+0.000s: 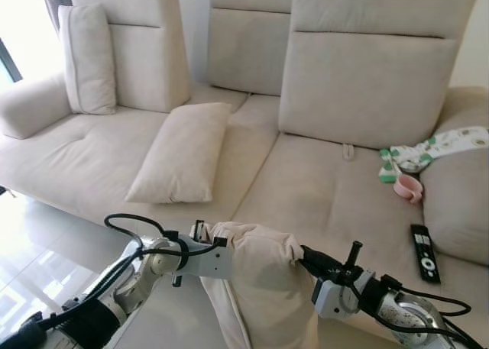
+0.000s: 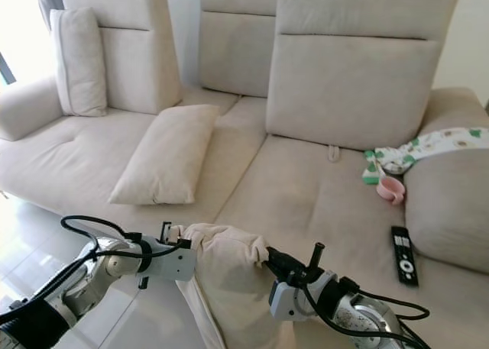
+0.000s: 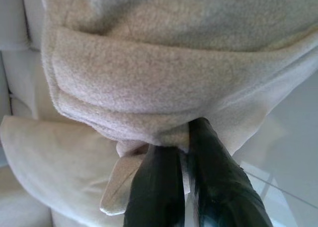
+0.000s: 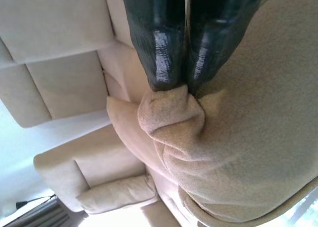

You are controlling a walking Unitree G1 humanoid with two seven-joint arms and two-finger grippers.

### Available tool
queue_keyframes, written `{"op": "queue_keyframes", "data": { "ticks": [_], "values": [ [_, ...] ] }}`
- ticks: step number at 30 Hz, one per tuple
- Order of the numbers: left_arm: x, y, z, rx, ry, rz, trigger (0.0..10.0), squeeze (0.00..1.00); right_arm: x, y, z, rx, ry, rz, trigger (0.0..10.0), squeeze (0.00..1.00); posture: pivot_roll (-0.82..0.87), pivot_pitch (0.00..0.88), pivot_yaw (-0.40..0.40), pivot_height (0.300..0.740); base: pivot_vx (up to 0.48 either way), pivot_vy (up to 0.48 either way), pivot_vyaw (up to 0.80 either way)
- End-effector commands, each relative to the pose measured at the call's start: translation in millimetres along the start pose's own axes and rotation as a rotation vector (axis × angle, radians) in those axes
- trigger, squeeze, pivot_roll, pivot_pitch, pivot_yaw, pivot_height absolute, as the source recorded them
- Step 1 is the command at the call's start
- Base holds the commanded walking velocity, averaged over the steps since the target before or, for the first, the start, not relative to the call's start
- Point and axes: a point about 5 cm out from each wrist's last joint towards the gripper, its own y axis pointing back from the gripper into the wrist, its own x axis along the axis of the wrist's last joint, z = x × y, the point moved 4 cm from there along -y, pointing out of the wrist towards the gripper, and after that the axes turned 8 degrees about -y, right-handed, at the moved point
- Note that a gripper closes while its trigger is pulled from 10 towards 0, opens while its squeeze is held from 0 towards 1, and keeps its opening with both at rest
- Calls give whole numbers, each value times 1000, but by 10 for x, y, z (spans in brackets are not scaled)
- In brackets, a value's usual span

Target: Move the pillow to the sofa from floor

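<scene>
Pillow (image 1: pixel 263 276) is held off the floor at 6 o'clock before the sofa (image 1: pixel 306 189), pinched only by fabric folds in the clenched left gripper (image 1: pixel 216 243) and right gripper (image 1: pixel 303 255), so slipping or sagging short of the seat is judged likely.

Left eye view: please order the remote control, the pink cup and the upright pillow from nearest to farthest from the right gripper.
1. Remote control, on the seat to the right of the right gripper.
2. Pink cup, farther back on the right.
3. Upright pillow, far left corner.
</scene>
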Motion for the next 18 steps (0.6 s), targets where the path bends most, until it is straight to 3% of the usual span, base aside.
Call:
{"op": "queue_keyframes", "data": {
  "ticks": [1, 2, 5, 9, 15, 18],
  "values": [
    [9, 26, -122, 39, -60, -6, 10000, 0, 178, -48, 49, -29, 12, 73, 10000, 0, 148, 46, 39, 637, 0, 0, 0],
    [9, 26, -122, 39, -60, -6, 10000, 0, 178, -48, 49, -29, 12, 73, 10000, 0, 148, 46, 39, 637, 0, 0, 0],
    [69, 62, -174, 40, -171, 77, 10000, 0, 259, -47, 10, -23, 2, 95, 10000, 0, 150, 45, 30, 652, 0, 0, 0],
    [80, 100, -211, 39, -228, 127, 10000, 0, 306, -10, -44, -10, -6, 107, 10000, 0, 149, 48, 28, 667, 0, 0, 0],
    [34, 127, -242, 40, -292, 146, 10000, 0, 353, 60, -84, 0, -20, 115, 10000, 0, 142, 54, 21, 687, 0, 0, 0],
    [-33, 142, -341, 58, -334, 128, 10000, 0, 445, 132, -127, 9, -36, 129, 10000, 0, 129, 56, 18, 702, 0, 0, 0]
  ]
}}
